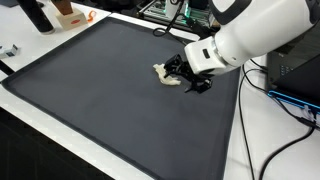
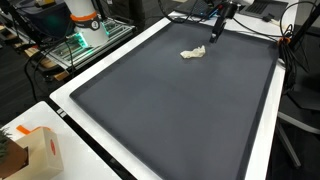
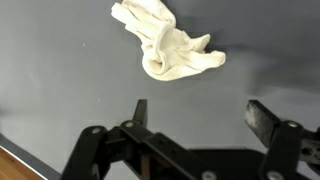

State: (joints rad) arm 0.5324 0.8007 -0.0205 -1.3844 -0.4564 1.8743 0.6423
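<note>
A big dark mat (image 1: 90,95) lay flat, and the gripper (image 3: 197,112) hung low over it with its two fingers spread wide apart and nothing in them. A small crumpled white cloth (image 3: 165,45) lay on the mat just in front of the fingers, not between them. It looked soft and light, so a finger bumping its edge might slide it away or catch only a corner.
</note>
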